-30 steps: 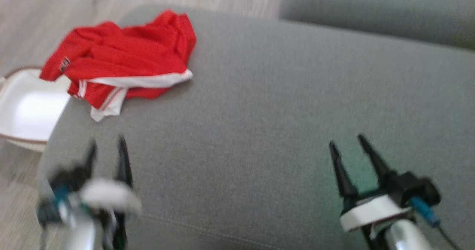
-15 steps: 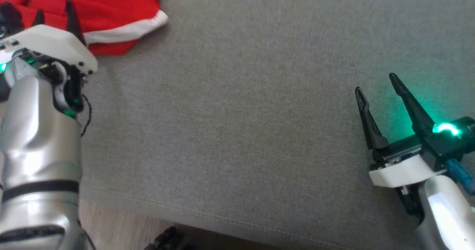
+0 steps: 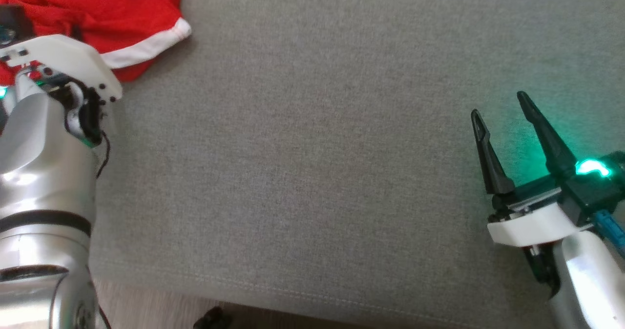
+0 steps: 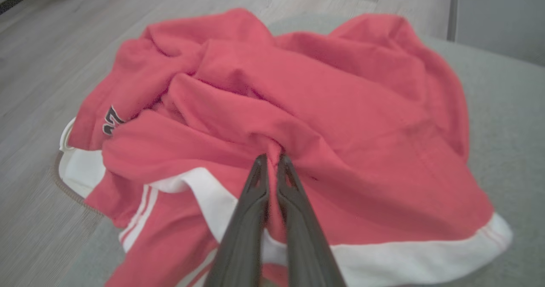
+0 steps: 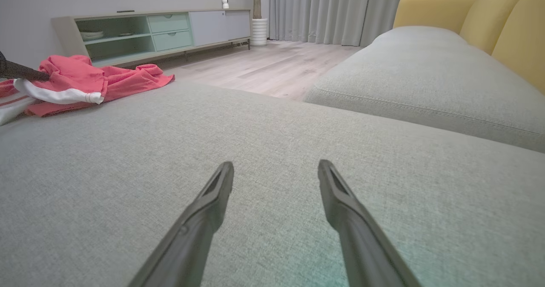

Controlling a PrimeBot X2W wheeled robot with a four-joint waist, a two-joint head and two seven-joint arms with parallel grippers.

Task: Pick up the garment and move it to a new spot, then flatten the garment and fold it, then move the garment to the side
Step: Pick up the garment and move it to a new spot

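Grey sofa cushion (image 3: pixel 312 163): stitched seam along near edge. Red garment (image 3: pixel 97 7), white band on hem, bunched at far-left corner. Left gripper (image 3: pixel 74 31) at garment, mostly hidden behind own white wrist housing (image 3: pixel 63 58); jaws not readable. Silver left forearm (image 3: pixel 44 182) along left edge. Right gripper (image 3: pixel 503 107) near right edge, well apart from garment, jaws spread, tips over bare fabric. Green glow (image 3: pixel 537 138) on cushion beside it. Pale floor strip (image 3: pixel 146 307) below near edge.
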